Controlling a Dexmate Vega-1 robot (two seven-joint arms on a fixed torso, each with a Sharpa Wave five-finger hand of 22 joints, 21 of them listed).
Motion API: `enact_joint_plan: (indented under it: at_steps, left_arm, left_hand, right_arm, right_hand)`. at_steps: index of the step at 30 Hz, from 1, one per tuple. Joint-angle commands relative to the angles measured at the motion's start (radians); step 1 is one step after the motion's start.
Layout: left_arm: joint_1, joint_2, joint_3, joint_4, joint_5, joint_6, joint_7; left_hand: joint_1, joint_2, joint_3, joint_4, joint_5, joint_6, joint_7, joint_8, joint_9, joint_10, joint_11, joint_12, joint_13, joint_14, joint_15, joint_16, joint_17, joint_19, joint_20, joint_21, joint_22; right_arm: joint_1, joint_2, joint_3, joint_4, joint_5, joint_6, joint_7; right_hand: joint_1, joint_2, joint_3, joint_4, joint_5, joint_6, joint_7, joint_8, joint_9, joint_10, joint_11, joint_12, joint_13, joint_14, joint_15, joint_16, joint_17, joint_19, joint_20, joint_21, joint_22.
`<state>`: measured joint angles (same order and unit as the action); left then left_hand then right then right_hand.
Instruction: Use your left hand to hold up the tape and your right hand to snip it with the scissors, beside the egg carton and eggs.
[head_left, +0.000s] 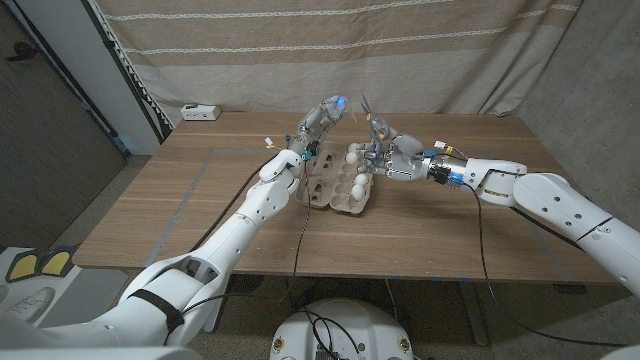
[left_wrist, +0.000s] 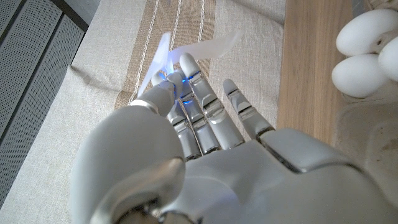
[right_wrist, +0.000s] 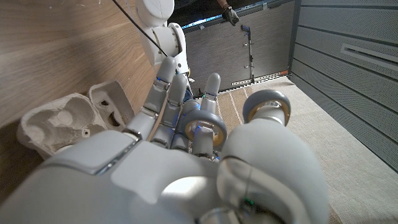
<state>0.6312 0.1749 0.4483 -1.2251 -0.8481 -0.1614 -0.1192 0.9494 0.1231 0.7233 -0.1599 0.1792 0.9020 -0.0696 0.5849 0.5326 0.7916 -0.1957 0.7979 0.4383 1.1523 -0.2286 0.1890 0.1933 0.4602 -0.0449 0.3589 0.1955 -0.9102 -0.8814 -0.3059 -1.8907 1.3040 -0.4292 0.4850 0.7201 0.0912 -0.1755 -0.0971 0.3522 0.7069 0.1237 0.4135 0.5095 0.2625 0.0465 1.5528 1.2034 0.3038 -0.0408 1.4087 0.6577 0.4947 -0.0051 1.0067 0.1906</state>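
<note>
Nearest the table's front edge, though still around mid-table, lies the open egg carton (head_left: 338, 186) with white eggs (head_left: 359, 187) in its cups, fragile and best left alone. Just beyond it the right hand (head_left: 392, 160) is curled around the scissors (head_left: 372, 116), blades pointing up; rigid steel, worked only through the handles. Toward the far edge the left hand (head_left: 318, 123) is raised, and the left wrist view shows its fingertips (left_wrist: 186, 65) pinching a clear strip of tape (left_wrist: 205, 47). That strip looks light, limp and sticky, so I judge a pinch near its end, leaving the rest free, suits the cut.
</note>
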Motion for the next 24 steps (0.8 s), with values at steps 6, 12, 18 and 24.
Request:
enact_joint_plan:
  at_steps: [6, 12, 18, 24]
  left_arm:
    - [-0.014, -0.019, -0.012, 0.036, -0.047, 0.026, -0.052]
    - [-0.020, -0.025, -0.019, 0.046, -0.069, 0.038, -0.077]
    - [-0.019, -0.028, -0.031, 0.040, -0.113, 0.085, -0.100]
    - [-0.019, -0.029, -0.035, 0.037, -0.133, 0.105, -0.114]
  left_hand:
    - [0.004, 0.005, -0.005, -0.001, 0.007, 0.009, 0.002, 0.012, -0.002, 0.022, -0.010, 0.044, 0.392, 0.014, -0.006, 0.008, 0.007, -0.003, -0.142, 0.009, 0.003]
    - [0.005, 0.004, -0.007, -0.001, 0.007, 0.009, 0.003, 0.014, -0.003, 0.021, -0.010, 0.045, 0.392, 0.012, -0.006, 0.006, 0.007, -0.003, -0.142, 0.010, 0.003]
    - [0.005, 0.004, -0.009, -0.001, 0.008, 0.011, 0.003, 0.016, -0.007, 0.018, -0.010, 0.044, 0.390, 0.007, -0.006, 0.003, 0.006, -0.004, -0.142, 0.011, 0.003]
    - [0.007, 0.004, -0.010, -0.001, 0.008, 0.008, -0.001, 0.016, -0.011, 0.019, -0.010, 0.045, 0.390, 0.006, -0.006, 0.003, 0.007, -0.006, -0.141, 0.011, 0.003]
  right_arm:
    - [-0.005, 0.003, 0.000, 0.018, -0.016, 0.017, 0.026]
    - [-0.006, 0.004, -0.002, 0.019, -0.022, 0.025, 0.041]
    - [-0.012, 0.012, -0.003, 0.027, -0.027, 0.045, 0.067]
    - [-0.015, 0.011, -0.004, 0.031, -0.031, 0.051, 0.084]
  right_hand:
    - [0.001, 0.004, -0.011, 0.002, -0.004, -0.047, 0.049, -0.010, 0.005, 0.008, 0.000, -0.001, 0.002, 0.012, -0.035, -0.009, 0.002, 0.004, 0.002, 0.007, 0.000]
    - [0.004, 0.005, -0.011, 0.001, -0.004, -0.046, 0.050, -0.014, 0.005, 0.013, 0.001, -0.006, -0.007, 0.010, -0.035, -0.011, 0.009, 0.004, 0.003, 0.006, -0.001]
    - [0.018, 0.006, -0.007, -0.006, -0.003, -0.055, 0.046, -0.025, -0.001, 0.012, 0.001, -0.004, -0.004, 0.011, -0.040, -0.014, 0.008, 0.002, 0.004, 0.004, -0.001]
    - [0.015, 0.007, -0.008, -0.004, -0.003, -0.057, 0.047, -0.031, -0.006, 0.014, 0.000, -0.006, -0.007, 0.014, -0.039, -0.015, 0.008, -0.001, 0.008, 0.002, -0.001]
